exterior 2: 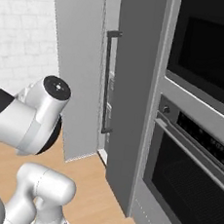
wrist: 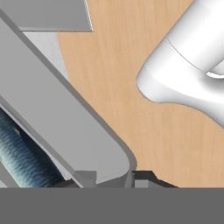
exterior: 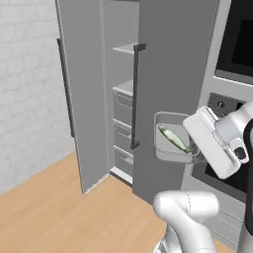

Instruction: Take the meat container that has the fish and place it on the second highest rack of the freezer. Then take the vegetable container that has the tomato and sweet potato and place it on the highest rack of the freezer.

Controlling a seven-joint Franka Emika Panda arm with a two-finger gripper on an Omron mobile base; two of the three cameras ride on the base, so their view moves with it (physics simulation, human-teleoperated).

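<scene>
Left base view: the tall narrow grey freezer stands open, its door swung out to the left with a long black bar handle on its outer face, and inside show two flat white shelves, the highest rack above and the second one below it, over grey drawers. A second black bar handle runs down the closed grey door just right of the opening. In front of that closed door the white arm's two-finger gripper carries a shallow grey rectangular container, tilted toward the camera, with the slender silvery-green fish lying in it; the container hangs in the air, outside the freezer and lower than both shelves. Right base view: the same open door and dark handle stand beside a built-in black oven stack, above a light wooden floor. Hand view: the dark fingertips sit close together, clamped on the rim of the grey container, whose wall crosses the view diagonally; the blue-grey scaled fish lies inside it at the lower left, with wooden floor beyond.
</scene>
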